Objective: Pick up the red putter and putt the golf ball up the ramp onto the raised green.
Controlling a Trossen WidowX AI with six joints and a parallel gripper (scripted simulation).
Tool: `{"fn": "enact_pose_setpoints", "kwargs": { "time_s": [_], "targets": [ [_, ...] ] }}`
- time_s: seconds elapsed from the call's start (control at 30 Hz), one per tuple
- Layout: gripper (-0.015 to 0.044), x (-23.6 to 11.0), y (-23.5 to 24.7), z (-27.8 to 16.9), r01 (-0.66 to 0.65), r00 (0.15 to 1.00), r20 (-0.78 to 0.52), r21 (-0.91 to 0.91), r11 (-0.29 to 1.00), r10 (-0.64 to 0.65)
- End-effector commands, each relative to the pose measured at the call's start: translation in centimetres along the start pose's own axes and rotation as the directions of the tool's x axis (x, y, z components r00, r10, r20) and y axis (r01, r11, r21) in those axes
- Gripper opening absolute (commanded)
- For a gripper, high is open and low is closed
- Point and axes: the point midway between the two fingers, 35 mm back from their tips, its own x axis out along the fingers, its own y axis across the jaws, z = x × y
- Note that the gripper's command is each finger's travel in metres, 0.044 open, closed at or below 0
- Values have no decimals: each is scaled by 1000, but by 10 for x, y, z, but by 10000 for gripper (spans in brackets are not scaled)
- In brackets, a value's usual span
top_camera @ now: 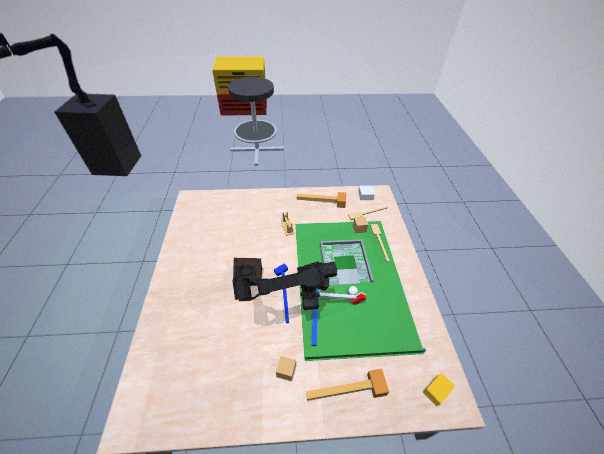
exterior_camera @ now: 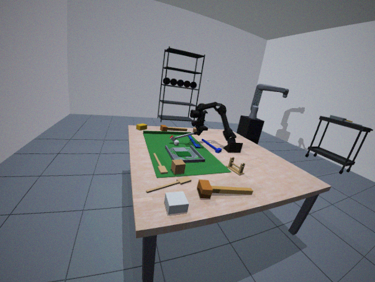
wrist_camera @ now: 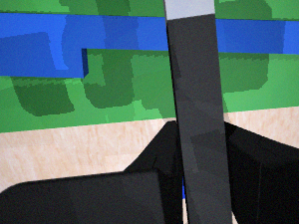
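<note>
My gripper [top_camera: 310, 301] [exterior_camera: 201, 127] [wrist_camera: 189, 127] is shut on the dark grip of the red putter [top_camera: 338, 296] [exterior_camera: 183, 135] [wrist_camera: 196, 99]. It holds the putter low over the green mat [top_camera: 365, 330] [exterior_camera: 155, 149] [wrist_camera: 140, 86]. The putter's grey shaft runs out to its red head [top_camera: 358, 299] [exterior_camera: 171, 136]. The white golf ball [top_camera: 353, 289] [exterior_camera: 176, 142] lies on the mat right beside the head, between it and the grey ramp [top_camera: 347, 276] [exterior_camera: 179, 149]. The raised green [top_camera: 345, 262] [exterior_camera: 184, 153] sits inside a grey frame behind the ramp.
Two blue putters lie near the gripper, one on the mat [top_camera: 318, 327] [exterior_camera: 195, 141] [wrist_camera: 135, 34] and one on the table [top_camera: 288, 297] [exterior_camera: 213, 144]. Wooden mallets [top_camera: 345, 387] [top_camera: 322, 198], wooden blocks [top_camera: 286, 368] [top_camera: 360, 224], a yellow block [top_camera: 439, 388] and a white block [top_camera: 367, 192] surround the mat.
</note>
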Motion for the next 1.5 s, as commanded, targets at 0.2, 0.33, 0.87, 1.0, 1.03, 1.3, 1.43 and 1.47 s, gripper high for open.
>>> {"fn": "enact_pose_setpoints", "kwargs": {
  "time_s": [0.2, 0.33, 0.87, 1.0, 1.03, 1.3, 1.43, 1.47],
  "targets": [
    [0, -15, 12, -1, 1, 1000, 9, 6, 1000, -1],
    [0, -34, 13, -1, 1, 1000, 13, -10, 1000, -1],
    [0, -50, 12, -2, 7, 1000, 17, -29, 1000, -7],
    [0, -50, 12, -2, 7, 1000, 17, -29, 1000, -7],
    [0, -50, 12, -2, 7, 1000, 17, -29, 1000, -7],
    [0, -50, 12, -2, 7, 1000, 17, -29, 1000, -7],
    [0, -50, 12, -2, 7, 1000, 17, -29, 1000, -7],
    [0, -50, 12, -2, 7, 1000, 17, -29, 1000, -7]
  ]
}}
